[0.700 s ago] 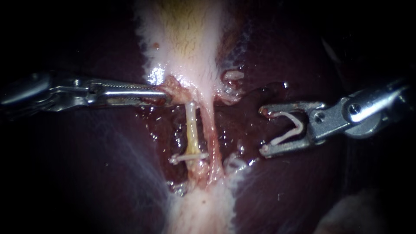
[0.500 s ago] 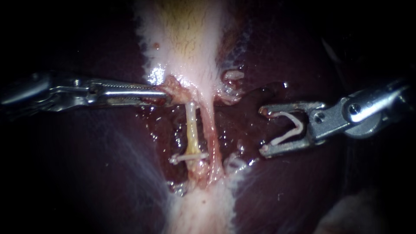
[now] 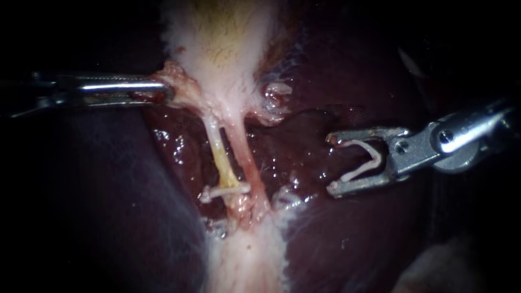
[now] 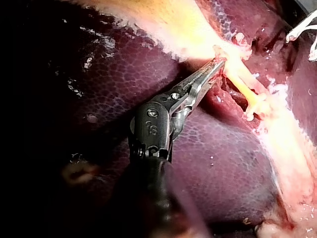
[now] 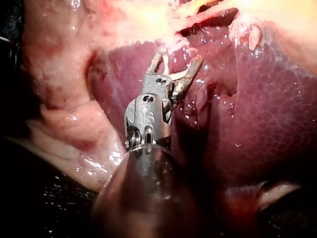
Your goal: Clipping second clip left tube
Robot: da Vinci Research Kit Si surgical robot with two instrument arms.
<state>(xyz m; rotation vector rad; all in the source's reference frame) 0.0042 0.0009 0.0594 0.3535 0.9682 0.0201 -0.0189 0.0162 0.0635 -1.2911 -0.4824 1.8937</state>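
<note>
Hovering at 3 o'clock, well apart from the left tube (image 3: pixel 220 154), the right instrument (image 3: pixel 332 164) holds an open clip (image 3: pixel 374 157) in its wide-spread claw, due next to straddle the tube at 12 o'clock of the placed clip (image 3: pixel 223 191), while the left instrument (image 3: pixel 163 89) has its claw clamped on the gallbladder (image 3: pixel 217 49).

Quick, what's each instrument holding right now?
Left instrument: jaws shut on gallbladder tissue.
Right instrument: jaws hold a white clip.

From where I stand, no word, label, brand or number shows on the liver (image 4: pixel 99 74). The only marking is a small stamped mark on the joint housing of the left instrument (image 4: pixel 217 63) and the right instrument (image 5: pixel 178 60).
</note>
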